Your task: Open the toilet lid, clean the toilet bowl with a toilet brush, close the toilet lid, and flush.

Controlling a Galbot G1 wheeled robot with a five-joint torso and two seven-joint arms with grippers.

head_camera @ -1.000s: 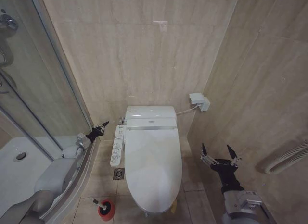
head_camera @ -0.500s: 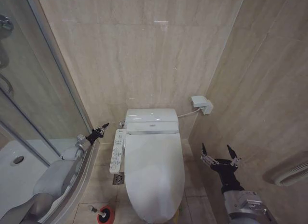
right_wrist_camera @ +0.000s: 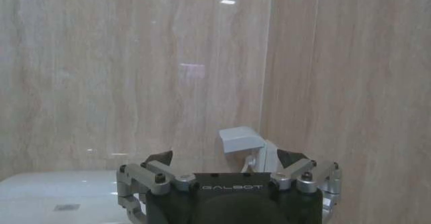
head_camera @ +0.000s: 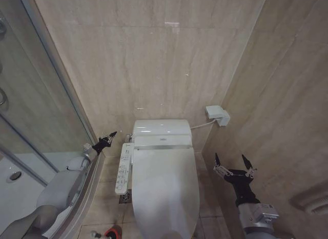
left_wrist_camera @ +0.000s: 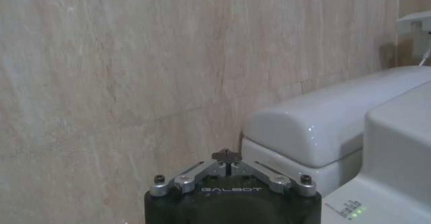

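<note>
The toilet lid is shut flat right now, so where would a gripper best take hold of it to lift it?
Probably at a long side edge toward the front. The toilet lid lies closed and hinges at the back by the tank, so the front swings up most easily. The open right gripper hovers beside its right edge, so coming in from that side suits; the control panel crowds the left.

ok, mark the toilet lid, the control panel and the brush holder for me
toilet lid (head_camera: pixel 165 190): head view, middle of the closed top.
control panel (head_camera: pixel 123 168): head view, button strip beside the lid.
brush holder (head_camera: pixel 113 232): head view, red rim at the frame's bottom edge.
</note>
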